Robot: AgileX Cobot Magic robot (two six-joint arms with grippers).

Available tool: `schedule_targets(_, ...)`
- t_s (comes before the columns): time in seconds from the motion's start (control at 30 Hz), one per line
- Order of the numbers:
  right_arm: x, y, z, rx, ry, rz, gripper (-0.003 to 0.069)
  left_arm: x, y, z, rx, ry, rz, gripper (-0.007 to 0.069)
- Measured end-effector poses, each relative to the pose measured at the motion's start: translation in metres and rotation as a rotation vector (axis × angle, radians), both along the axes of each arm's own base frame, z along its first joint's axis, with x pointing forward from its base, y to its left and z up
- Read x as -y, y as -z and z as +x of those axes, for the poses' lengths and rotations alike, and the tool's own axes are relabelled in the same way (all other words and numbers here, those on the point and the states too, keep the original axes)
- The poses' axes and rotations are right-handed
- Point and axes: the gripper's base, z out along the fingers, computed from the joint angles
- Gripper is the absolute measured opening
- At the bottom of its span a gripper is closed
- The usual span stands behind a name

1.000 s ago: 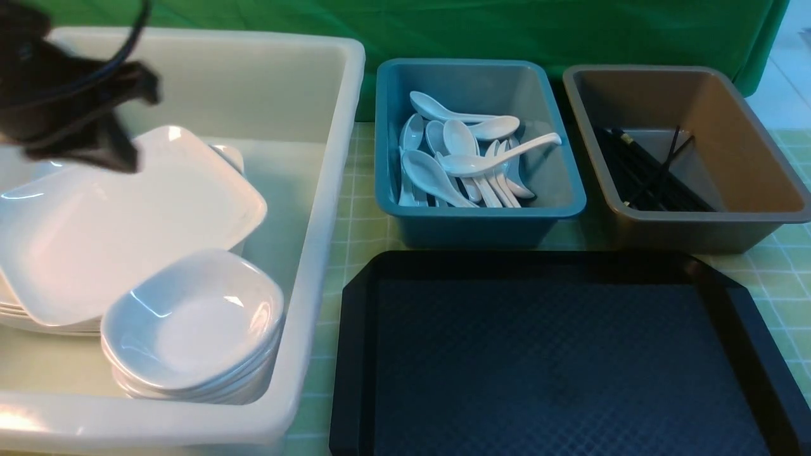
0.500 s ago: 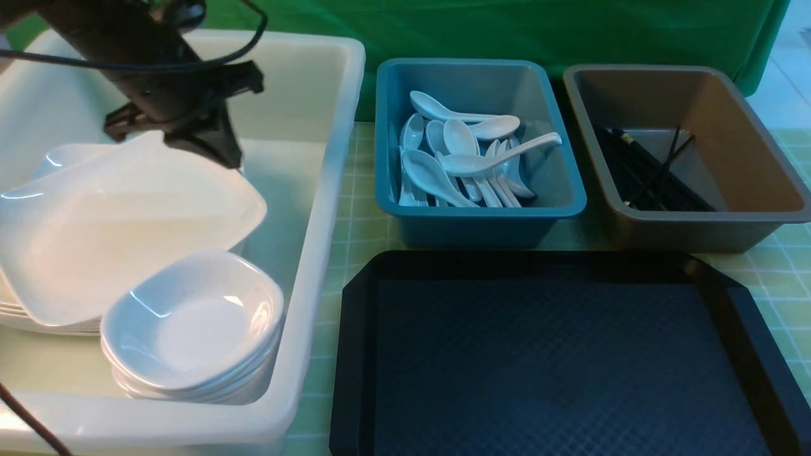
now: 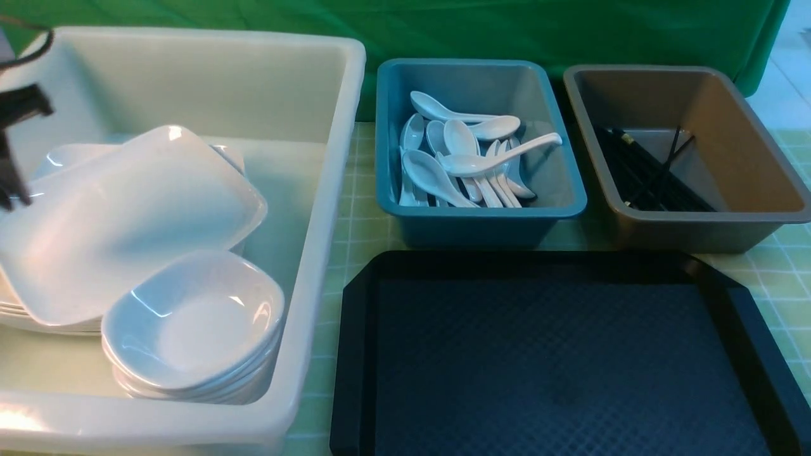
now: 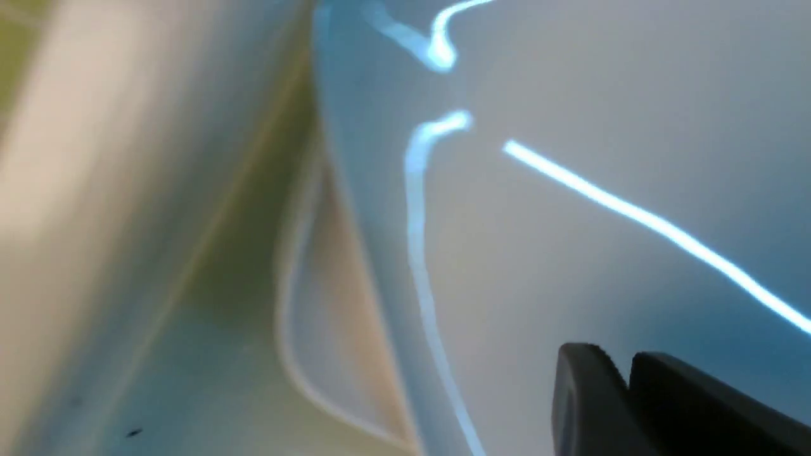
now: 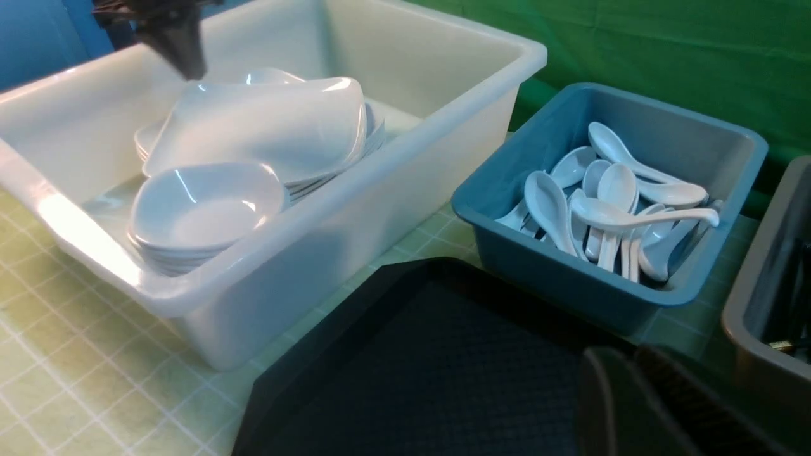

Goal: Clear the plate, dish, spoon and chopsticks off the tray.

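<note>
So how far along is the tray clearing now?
Done: the tray looks bare; plate and bowls sit in the white tub, spoons in the teal bin, chopsticks in the brown bin. In hand: nothing visibly; the left end effector hovers by the plate. Left: apparently nothing.

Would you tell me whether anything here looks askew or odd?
The top plate in the white tub sits tilted on the stack rather than flat, and one spoon lies crosswise over the others in the teal bin.

Green-checked table (image 3: 364, 231) with white tub (image 3: 313, 266), teal bin (image 3: 469, 233), brown bin (image 3: 690, 239) and black tray (image 3: 353, 354) on it
</note>
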Motion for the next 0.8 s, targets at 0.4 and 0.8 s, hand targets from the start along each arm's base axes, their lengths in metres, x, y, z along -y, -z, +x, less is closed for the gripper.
schedule_targets(0.4,0.0,0.0,0.0,0.006,0.003,-0.003,0.0043,0.002,0.04,-0.022,-0.157,-0.039,-0.033,0.0267)
schedule_targets(0.8,0.0,-0.002,0.001,0.02,0.002,0.007,0.0043,-0.008,0.044,-0.021,-0.16,-0.055,0.063,0.0267)
